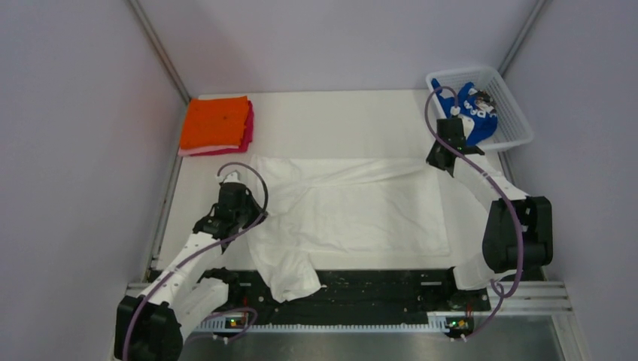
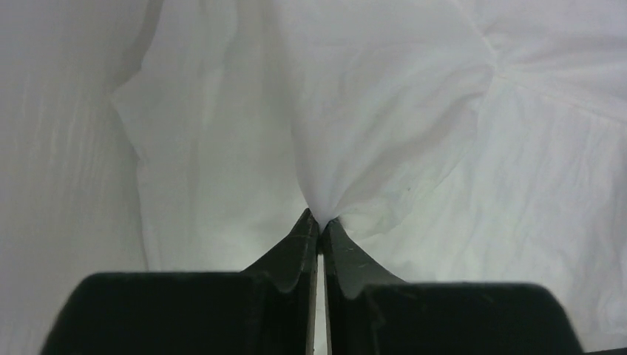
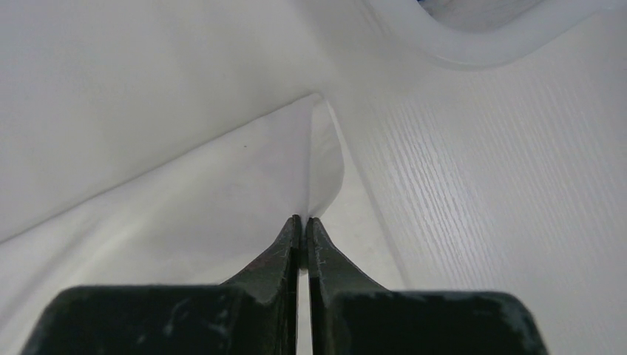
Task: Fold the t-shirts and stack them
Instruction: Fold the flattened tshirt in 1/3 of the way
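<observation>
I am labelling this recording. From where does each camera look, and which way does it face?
Top external: above and behind, looking down at the table; left arm and right arm show.
Left wrist: on the left arm, looking along the left end effector, shut on the white tee.
Right wrist: along the right end effector, shut on the tee's edge; basket beyond.
Shared: all see the white tee.

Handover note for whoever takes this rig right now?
Left pincer: shut on white tee, at its left side.
Right pincer: shut on its far right corner.
White tee lies spread mid-table, unfolded.
Orange tee folded atop pink tee, far left corner: done.
Blue tee in basket.
To do: fold and stack white, then blue.
</observation>
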Controlling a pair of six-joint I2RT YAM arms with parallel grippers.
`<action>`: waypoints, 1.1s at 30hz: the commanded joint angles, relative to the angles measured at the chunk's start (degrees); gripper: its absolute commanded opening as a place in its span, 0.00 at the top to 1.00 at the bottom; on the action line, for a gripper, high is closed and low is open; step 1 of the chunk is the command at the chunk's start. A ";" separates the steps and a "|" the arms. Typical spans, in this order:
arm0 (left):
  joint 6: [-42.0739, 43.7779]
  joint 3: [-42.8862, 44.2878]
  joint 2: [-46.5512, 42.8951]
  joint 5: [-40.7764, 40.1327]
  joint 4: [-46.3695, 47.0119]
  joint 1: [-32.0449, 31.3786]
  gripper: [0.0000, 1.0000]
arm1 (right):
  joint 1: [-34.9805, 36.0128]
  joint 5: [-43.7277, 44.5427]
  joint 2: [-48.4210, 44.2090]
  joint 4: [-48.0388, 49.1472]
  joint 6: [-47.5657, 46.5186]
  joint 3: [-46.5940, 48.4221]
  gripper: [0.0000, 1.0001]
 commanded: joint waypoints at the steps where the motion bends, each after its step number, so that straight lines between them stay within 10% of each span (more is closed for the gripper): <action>1: -5.55 -2.97 -2.98 3.05 -2.66 -1.59 0.91 | -0.63 3.53 -1.35 -1.37 1.71 -0.24 0.93; 6: -7.15 -1.13 -6.85 1.28 -10.91 -3.22 0.61 | -0.67 7.12 -2.89 -3.92 3.60 -0.81 0.66; 10: -6.35 4.98 -9.30 -3.22 -18.18 -3.43 0.20 | -0.64 7.47 -6.97 -5.43 4.17 -0.48 0.20; 13: -4.46 9.37 -7.69 -3.56 -16.43 -3.43 0.02 | -0.66 2.86 -10.30 -3.26 4.03 -1.63 0.10; 20: -4.57 16.05 14.66 -1.75 3.32 -1.84 0.01 | 0.22 -20.29 -3.24 9.84 5.79 -4.58 0.05; 33: -3.77 37.50 55.52 10.16 5.69 5.80 0.01 | 1.62 -15.34 17.04 13.55 7.65 1.10 0.05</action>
